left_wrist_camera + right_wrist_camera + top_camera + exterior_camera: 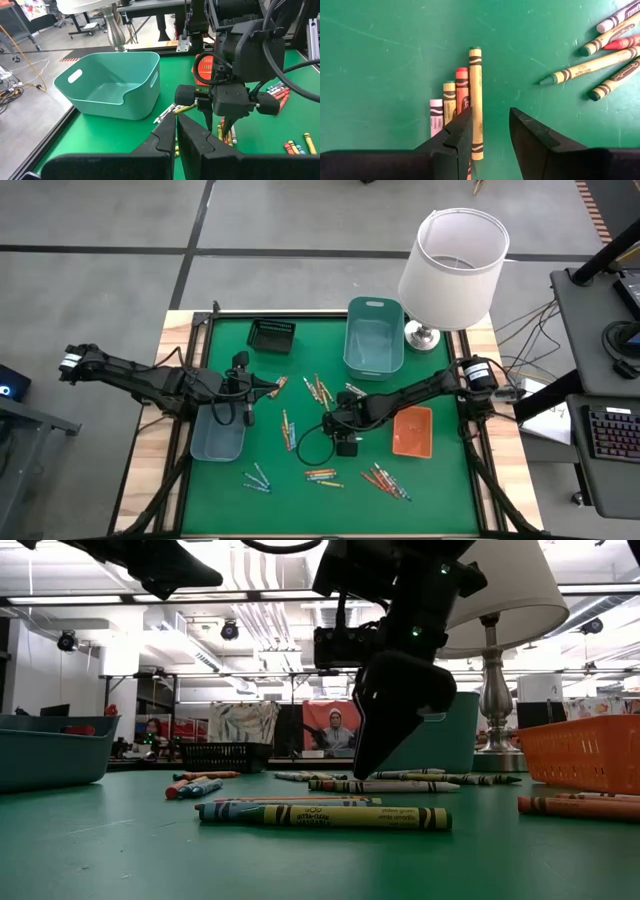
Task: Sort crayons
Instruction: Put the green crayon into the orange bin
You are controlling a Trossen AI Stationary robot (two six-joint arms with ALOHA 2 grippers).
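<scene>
The thin paper-wrapped crayons (321,476) lie scattered in small clusters across the green felt table top (230,490), and a row of four lies side by side right under my right gripper (490,131): a long olive-yellow crayon (476,95), an orange-red one, a shorter yellow one and a pale pink one. My right fingers stand partly apart with nothing between them, the olive-yellow crayon passing just beside one fingertip (462,125). A fan of yellow-green, red and lilac crayons (605,45) lies off to one side, clear of my fingers. Their wrappers carry dark printed bands; the lettering is too small for me to read. Farther out stand an orange plastic tray (412,431), a tall teal plastic bin (375,335), a pale blue tray (217,438), a small black mesh basket (271,335) and a white-shaded table lamp (455,265). My left gripper (274,385) hangs above the table near the pale blue tray, fingers pressed together and empty.
</scene>
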